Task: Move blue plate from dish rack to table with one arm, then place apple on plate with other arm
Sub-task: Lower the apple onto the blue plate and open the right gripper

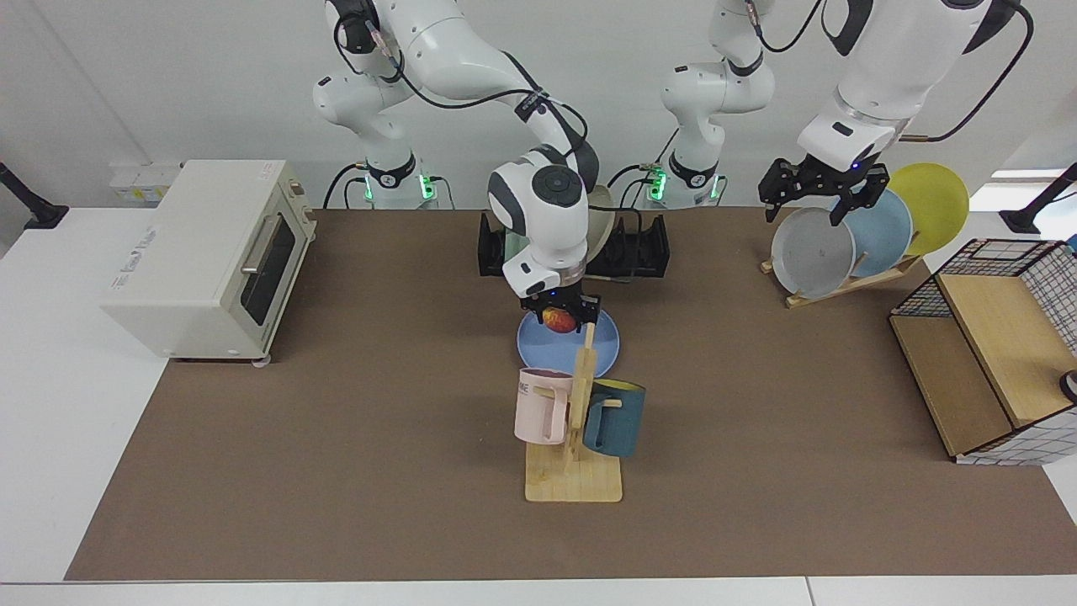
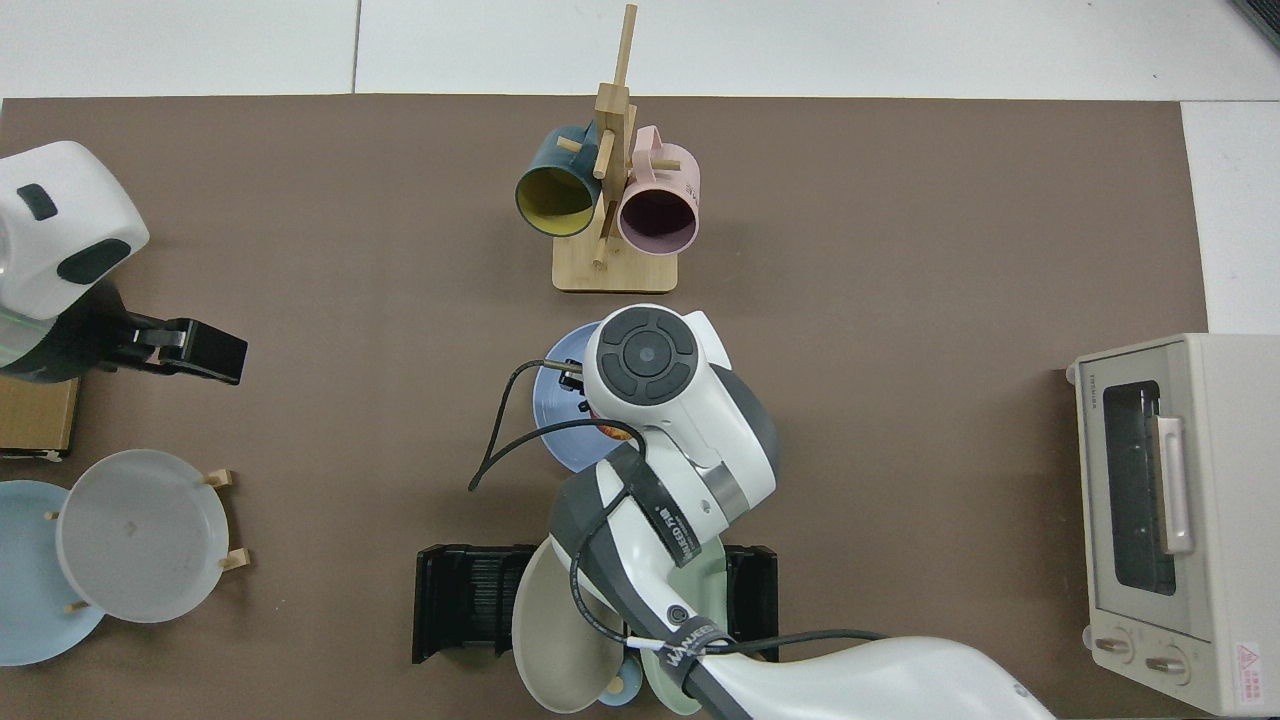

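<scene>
Standing out at the far left of the facing view is a cream toaster oven [image 1: 208, 257], well apart from the blue plate [image 1: 606, 343], which lies flat on the brown table [image 1: 336, 463] near its middle. Moving toward that plate, the right arm bends down from the back and its gripper [image 1: 559, 318] hangs directly above the plate's back-left part, fingers closed around the red and yellow apple [image 1: 557, 319]; the apple looks to be just above the plate, though I cannot tell whether it touches. From above, the arm's white wrist covers most of the plate [image 2: 558, 420] and only a sliver of the apple [image 2: 605, 432] shows at its edge. Behind the plate sits the black dish rack [image 1: 639, 248], with a beige plate [image 2: 548, 640] and a green plate [image 2: 700, 580] standing in its slots, mostly hidden by the arm. In front of the plate, touching nothing of it, stands a wooden mug stand [image 1: 576, 471] with a pink mug [image 1: 538, 404] and a dark teal mug [image 1: 614, 417]. Further right of the plate, the left gripper [image 1: 820, 192] waits with its fingers spread and nothing between them, high up in front of a grey plate [image 1: 812, 252] on a slanted wooden rack that also holds a pale blue plate [image 1: 883, 220] and a yellow plate [image 1: 934, 198]. Farthest right stands a wire-sided wooden crate [image 1: 993, 353]
</scene>
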### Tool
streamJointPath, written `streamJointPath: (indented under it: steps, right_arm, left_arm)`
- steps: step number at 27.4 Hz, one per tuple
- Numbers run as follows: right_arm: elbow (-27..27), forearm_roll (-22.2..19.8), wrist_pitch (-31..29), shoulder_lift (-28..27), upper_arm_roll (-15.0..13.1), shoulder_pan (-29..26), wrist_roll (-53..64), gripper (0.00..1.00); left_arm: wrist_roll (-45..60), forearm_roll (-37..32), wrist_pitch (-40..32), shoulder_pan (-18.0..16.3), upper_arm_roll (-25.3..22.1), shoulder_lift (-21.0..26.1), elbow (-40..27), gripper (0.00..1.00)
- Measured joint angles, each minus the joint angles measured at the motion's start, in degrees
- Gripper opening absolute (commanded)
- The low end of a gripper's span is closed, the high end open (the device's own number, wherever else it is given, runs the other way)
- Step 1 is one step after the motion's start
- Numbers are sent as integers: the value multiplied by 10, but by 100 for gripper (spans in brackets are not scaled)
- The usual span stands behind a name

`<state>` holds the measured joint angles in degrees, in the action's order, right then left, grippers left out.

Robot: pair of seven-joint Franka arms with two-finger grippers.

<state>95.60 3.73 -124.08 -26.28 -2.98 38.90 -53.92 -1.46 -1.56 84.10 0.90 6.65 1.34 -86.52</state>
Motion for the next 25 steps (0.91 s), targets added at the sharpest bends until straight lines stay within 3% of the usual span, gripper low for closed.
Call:
streamJointPath:
  steps: [11, 13, 14, 15, 16, 25]
  right_arm:
    - [-24, 0, -12, -46, -5, 7, -10, 0]
    - [-25, 0, -12, -48, -6, 7, -10, 16]
    - [-25, 0, -13, -49, -6, 7, -10, 37]
    - [-25, 0, -15, -50, -6, 7, -10, 73]
    - [-25, 1, -19, -51, -6, 7, -10, 100]
    - [-29, 1, -31, -54, -5, 10, -10, 100]
  left_arm:
    - [0, 0, 0, 0, 0, 0, 0, 100]
    - [0, 0, 0, 0, 0, 0, 0, 100]
    - [0, 0, 0, 0, 0, 0, 0, 100]
    - [0, 0, 0, 0, 0, 0, 0, 100]
    - [0, 0, 0, 0, 0, 0, 0, 100]
    - [0, 0, 0, 0, 0, 0, 0, 100]
